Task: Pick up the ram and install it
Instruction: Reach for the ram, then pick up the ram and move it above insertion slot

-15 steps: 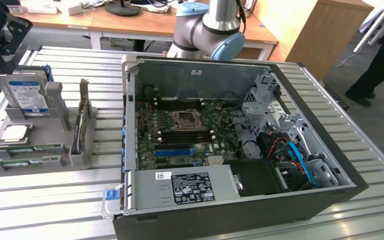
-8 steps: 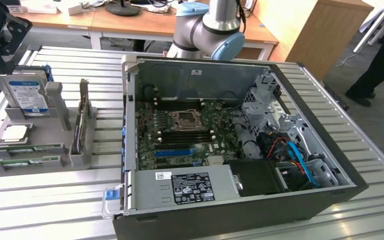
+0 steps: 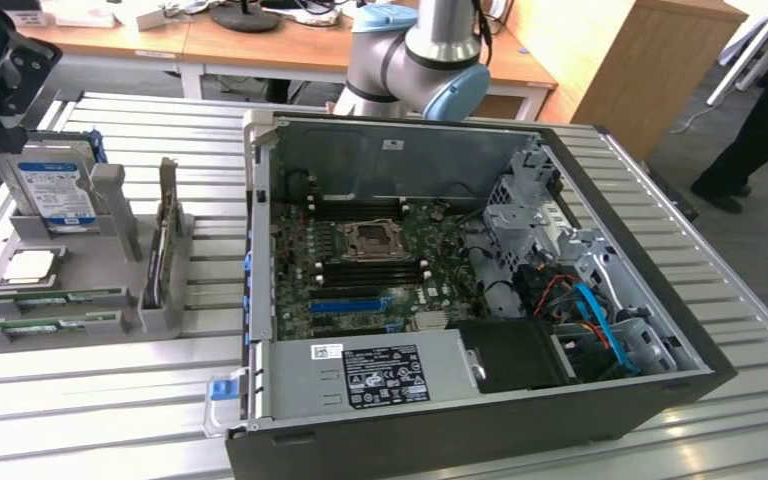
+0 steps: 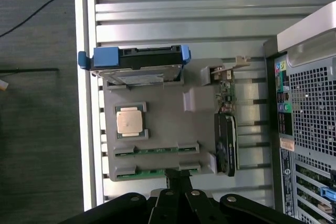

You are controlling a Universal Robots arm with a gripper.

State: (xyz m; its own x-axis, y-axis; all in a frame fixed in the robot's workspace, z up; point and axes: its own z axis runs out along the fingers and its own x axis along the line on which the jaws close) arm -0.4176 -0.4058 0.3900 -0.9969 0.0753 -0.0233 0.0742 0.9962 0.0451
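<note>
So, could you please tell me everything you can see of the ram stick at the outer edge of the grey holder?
The ram stick is a slim, long green circuit-board strip seated in the slot along the edge of the grey holder, held by raised grey blocks near each end. It lies level, parallel to a second stick beside it on the side of the processor. The shut gripper hangs above the holder, not touching the stick.

Grey-and-blue arm point(image 3: 418, 55) joint high at rear; claw point(image 4: 176, 176) at exterior view's far left, pointing straight down, jaws pressed together.
</note>
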